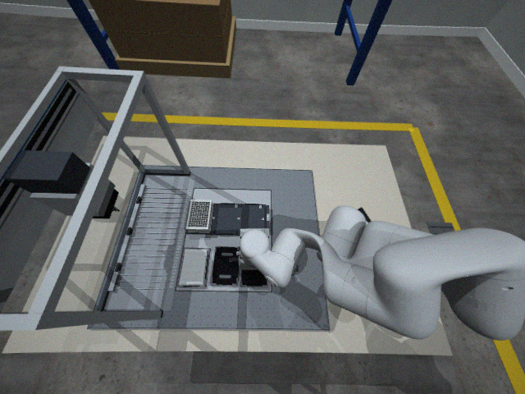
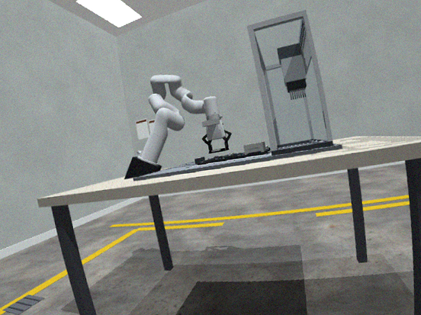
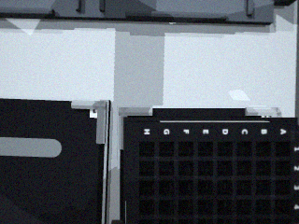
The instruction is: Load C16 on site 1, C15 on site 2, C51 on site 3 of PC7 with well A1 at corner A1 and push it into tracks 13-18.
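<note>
A: Pincer state?

B: Clamped with the fingers spread wide, on the broad black 96-well plate C15 [image 3: 210, 177]. In the exterior view, hangs straight down from the arm [image 1: 381, 267], with the gripper [image 2: 217, 149] low over the dark fixtures on the table [image 2: 244, 173]. Cannot see the fingers from the wrist camera.

A: Whereabouts of C15?

B: At nest S1 [image 3: 135, 111], the end of the nest row nearest the arm's base. In the wrist view, carries letters H to A along its top edge and numbers down its right side. Flanked at both upper corners by grey locators. Cannot tell whether seated or just off the nest floor.

A: Neighbouring nests?

B: Next door, S2 [image 3: 47, 177]: black and bare, with a pale grey slot in its floor. Beyond that, S3, holding a flat pale plate, C16 [image 1: 194, 267], just beside the rails [image 1: 157, 237].

A: And the carrier?

B: PC7 [image 1: 229, 218], flat on the apron, parallel to the nest row, in front of the rails and outside the tracks. Bears a pale plate with a grid of dark wells [image 1: 198, 214] on the site nearest the rails, probably C51. Shows two dark, bare sites on the arm's side. Sits near the foot of the instrument's grey frame [image 1: 99, 173].
</note>
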You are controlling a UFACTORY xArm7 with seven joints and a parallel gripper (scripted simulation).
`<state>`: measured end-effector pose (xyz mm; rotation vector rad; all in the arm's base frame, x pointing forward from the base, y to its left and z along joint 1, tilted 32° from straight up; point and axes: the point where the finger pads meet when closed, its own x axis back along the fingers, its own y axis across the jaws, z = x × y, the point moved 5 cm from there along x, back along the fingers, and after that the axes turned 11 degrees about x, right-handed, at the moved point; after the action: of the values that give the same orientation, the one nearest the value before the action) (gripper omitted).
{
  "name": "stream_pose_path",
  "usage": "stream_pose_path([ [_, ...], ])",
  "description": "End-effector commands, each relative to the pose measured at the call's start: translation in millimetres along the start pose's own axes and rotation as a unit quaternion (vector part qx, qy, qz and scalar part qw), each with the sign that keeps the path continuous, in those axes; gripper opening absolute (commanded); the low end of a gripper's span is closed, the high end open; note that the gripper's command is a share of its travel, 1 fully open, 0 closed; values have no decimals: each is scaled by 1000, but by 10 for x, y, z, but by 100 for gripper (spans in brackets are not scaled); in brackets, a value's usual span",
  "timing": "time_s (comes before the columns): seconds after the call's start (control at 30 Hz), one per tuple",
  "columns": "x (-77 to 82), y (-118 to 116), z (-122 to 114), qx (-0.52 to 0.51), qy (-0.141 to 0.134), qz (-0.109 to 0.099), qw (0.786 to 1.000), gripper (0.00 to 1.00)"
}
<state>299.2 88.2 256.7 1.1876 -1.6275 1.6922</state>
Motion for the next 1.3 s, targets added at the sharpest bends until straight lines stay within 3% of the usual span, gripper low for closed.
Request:
stream_pose_path([
  [0.0, 79, -6, -2, 0, 0, 1, 1000, 0],
  [1.27, 647, -6, -3, 0, 0, 1, 1000, 0],
])
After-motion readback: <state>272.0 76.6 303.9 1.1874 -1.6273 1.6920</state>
